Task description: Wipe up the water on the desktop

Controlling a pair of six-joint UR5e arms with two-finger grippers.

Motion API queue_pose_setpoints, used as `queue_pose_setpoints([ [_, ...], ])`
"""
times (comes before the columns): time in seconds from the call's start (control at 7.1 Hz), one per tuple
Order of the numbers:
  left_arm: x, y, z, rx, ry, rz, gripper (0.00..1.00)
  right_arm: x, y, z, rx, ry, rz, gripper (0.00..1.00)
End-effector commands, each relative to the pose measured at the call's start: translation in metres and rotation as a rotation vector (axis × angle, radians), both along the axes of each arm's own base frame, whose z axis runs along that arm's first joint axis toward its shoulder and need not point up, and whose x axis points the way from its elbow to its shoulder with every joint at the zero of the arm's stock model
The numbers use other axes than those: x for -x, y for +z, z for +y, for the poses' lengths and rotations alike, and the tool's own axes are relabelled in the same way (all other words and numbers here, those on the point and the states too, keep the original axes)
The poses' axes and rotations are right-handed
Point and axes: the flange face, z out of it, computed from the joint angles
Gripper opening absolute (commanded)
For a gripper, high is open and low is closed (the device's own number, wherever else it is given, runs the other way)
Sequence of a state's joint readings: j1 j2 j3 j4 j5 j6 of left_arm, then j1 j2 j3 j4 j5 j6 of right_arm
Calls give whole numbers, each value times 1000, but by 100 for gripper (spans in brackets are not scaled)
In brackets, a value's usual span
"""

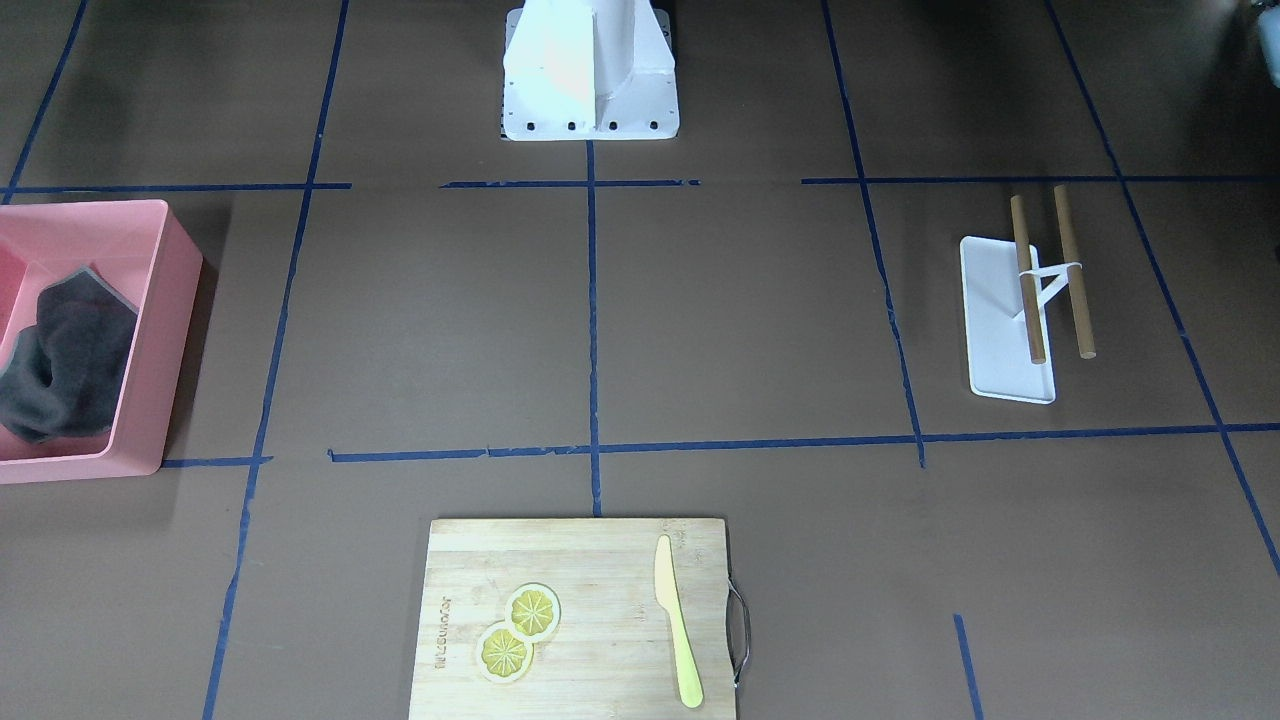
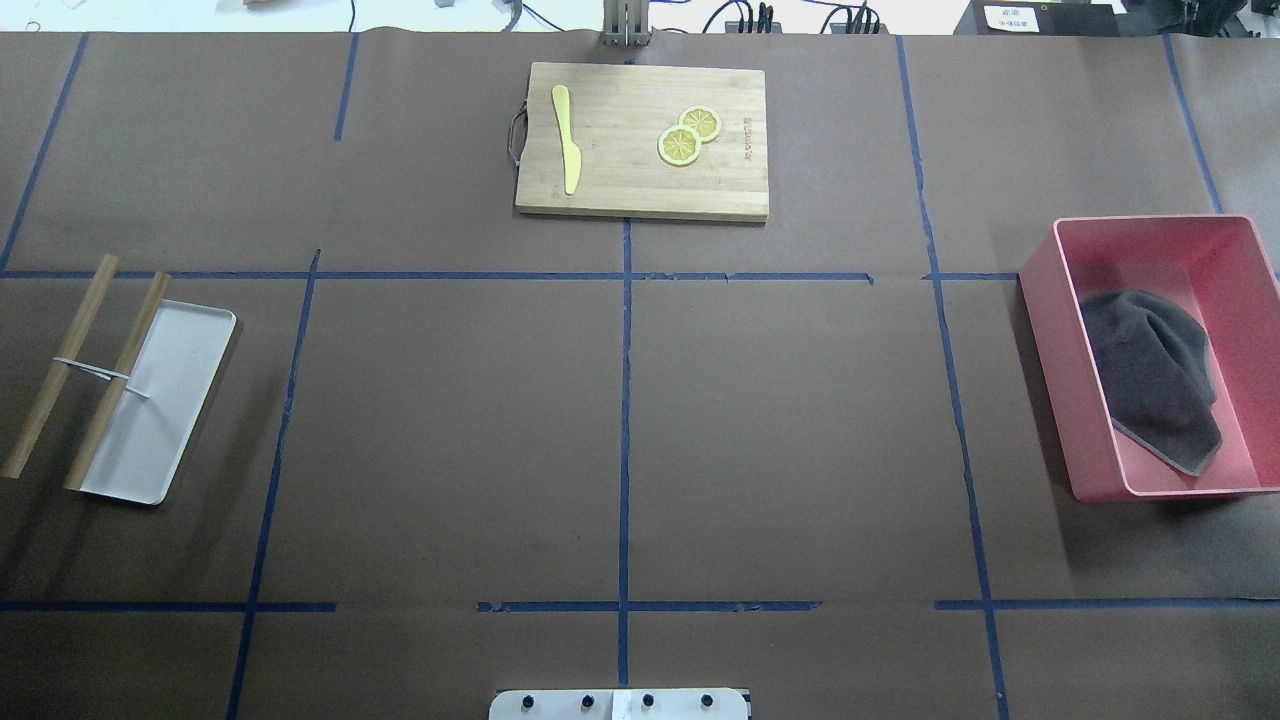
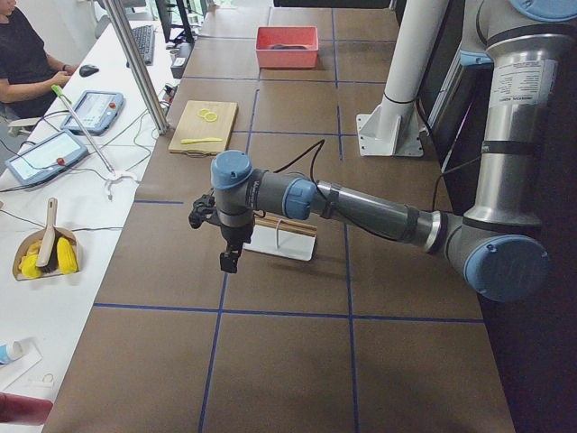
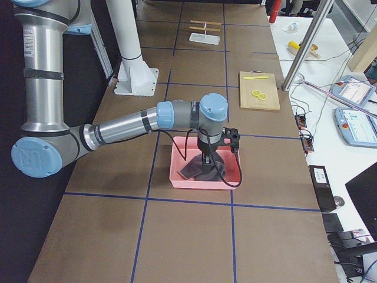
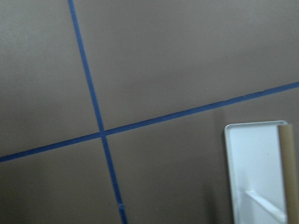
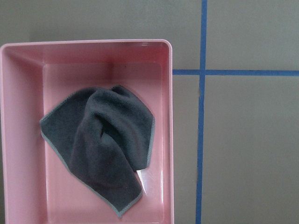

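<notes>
Table (image 2: 780, 420): brown matte surface with a grid of dark-blue tape lines, lying flat. In the overhead view its long axis runs from 9 o'clock to 3 o'clock, and the robot's base is at 6 o'clock. On it, at 12 o'clock, is a wooden cutting board (image 2: 620, 190) carrying a yellow knife (image 2: 567, 140), whose blade points toward 6, and two lemon slices (image 2: 680, 146) that overlap. At 3 o'clock is a pink bin (image 2: 1045, 370) with a dark grey cloth (image 2: 1155, 375) crumpled inside, resting on the bin floor. At 9 o'clock is a white tray (image 2: 170, 400) with two wooden rods (image 2: 60, 365) held side by side above its outer edge. Left claw (image 3: 227, 262): it points down above the table, just beside the white tray on the side nearer the left-end camera. It shows only in that side view, so I cannot tell how far open it is, and it holds nothing that I can see. Its wrist camera shows a tape crossing, with a corner of the tray at 4 o'clock. Right claw (image 4: 207, 165): it points down over the pink bin, directly above the cloth (seen only from the right end). I cannot tell its opening, but it does not touch the cloth. Its wrist camera looks straight down on the bin and cloth.
</notes>
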State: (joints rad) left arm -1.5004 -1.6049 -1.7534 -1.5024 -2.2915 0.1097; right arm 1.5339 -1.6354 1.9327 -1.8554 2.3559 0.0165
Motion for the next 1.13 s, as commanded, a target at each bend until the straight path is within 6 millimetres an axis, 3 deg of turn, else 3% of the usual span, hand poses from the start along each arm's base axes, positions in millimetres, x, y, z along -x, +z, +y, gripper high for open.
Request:
queue_pose_setpoints([
  [0.0, 27, 42, 8, 107, -1, 123, 100, -10, 39, -2, 15, -46, 67, 100],
  [0.28, 28, 49, 18, 155, -8, 131, 100, -6, 43, -6, -2, -55, 85, 100],
  [0.42, 28, 48, 18, 158, -12, 131, 100, 6, 45, -7, 11, -71, 87, 100],
  [0.99, 28, 60, 23, 159, -12, 132, 100, 8, 54, -7, 27, -77, 85, 100],
])
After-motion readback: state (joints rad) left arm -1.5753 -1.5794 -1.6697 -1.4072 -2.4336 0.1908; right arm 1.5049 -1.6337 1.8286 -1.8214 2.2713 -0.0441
